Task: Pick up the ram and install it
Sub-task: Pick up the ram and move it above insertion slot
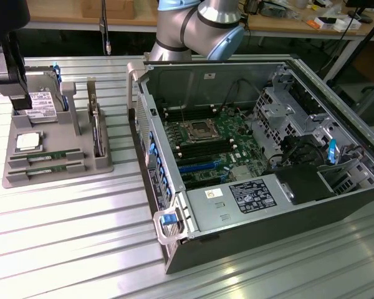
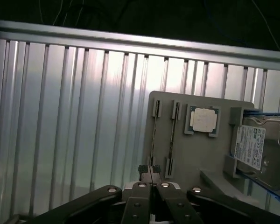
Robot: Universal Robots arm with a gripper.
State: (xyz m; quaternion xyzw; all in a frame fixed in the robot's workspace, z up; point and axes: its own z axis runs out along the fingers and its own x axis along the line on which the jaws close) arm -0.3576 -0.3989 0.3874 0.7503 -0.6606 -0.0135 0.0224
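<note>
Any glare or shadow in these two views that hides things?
Exterior view: strong glare whitens the aluminium table beside the gray tray; the open computer case is evenly lit. Wrist view: bright streaks run along the table, the CPU looks washed pale, the shut fingers sit in shadow.

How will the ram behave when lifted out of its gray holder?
The ram stands on edge in a slot of the gray holder, so it probably lifts straight out but may bind if tilted. It looks like a thin flat board: likely stiff and light. Its narrow top edge offers little hold, so it might twist in the gripper.
</note>
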